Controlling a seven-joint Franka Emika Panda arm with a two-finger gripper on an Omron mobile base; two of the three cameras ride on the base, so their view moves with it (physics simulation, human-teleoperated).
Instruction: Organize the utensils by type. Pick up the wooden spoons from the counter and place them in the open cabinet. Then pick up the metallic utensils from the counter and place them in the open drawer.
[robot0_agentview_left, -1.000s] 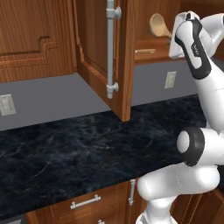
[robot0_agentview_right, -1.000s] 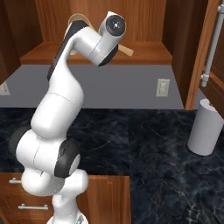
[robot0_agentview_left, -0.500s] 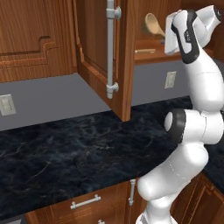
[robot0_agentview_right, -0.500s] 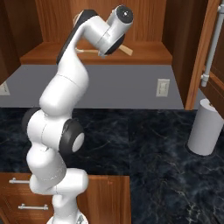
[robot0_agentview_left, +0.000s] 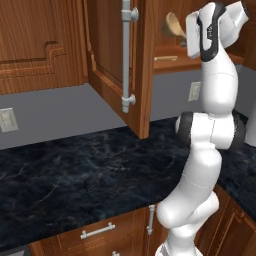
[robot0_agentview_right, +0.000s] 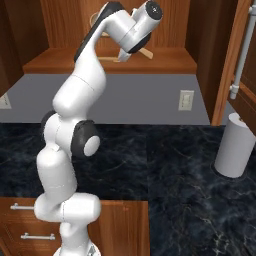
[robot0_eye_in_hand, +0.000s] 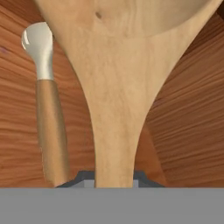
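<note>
A large wooden spoon (robot0_eye_in_hand: 114, 87) is held in my gripper (robot0_eye_in_hand: 113, 178), which is shut on its handle just below the bowl. The spoon's bowl (robot0_agentview_left: 174, 25) stands inside the open cabinet, above the shelf (robot0_agentview_left: 202, 62), with my hand right beside it. In the right base view its handle (robot0_agentview_right: 145, 52) pokes out past my hand over the shelf (robot0_agentview_right: 170, 62). A second utensil (robot0_eye_in_hand: 46, 105), with a wooden handle and a pale rounded end, lies on the shelf to the spoon's left. The metallic utensils and the open drawer are out of view.
The cabinet door (robot0_agentview_left: 112, 65) hangs open to the left of the shelf, with its long bar handle (robot0_agentview_left: 127, 55). Below lies the dark marble counter (robot0_agentview_left: 75, 175). A white cylinder (robot0_agentview_right: 235, 150) stands on the counter at the right, and shut drawers (robot0_agentview_left: 97, 231) sit under the counter.
My arm has straightened upward and my hand has pushed further into the cabinet, carrying the wooden spoon with it. The grip has stayed the same.
</note>
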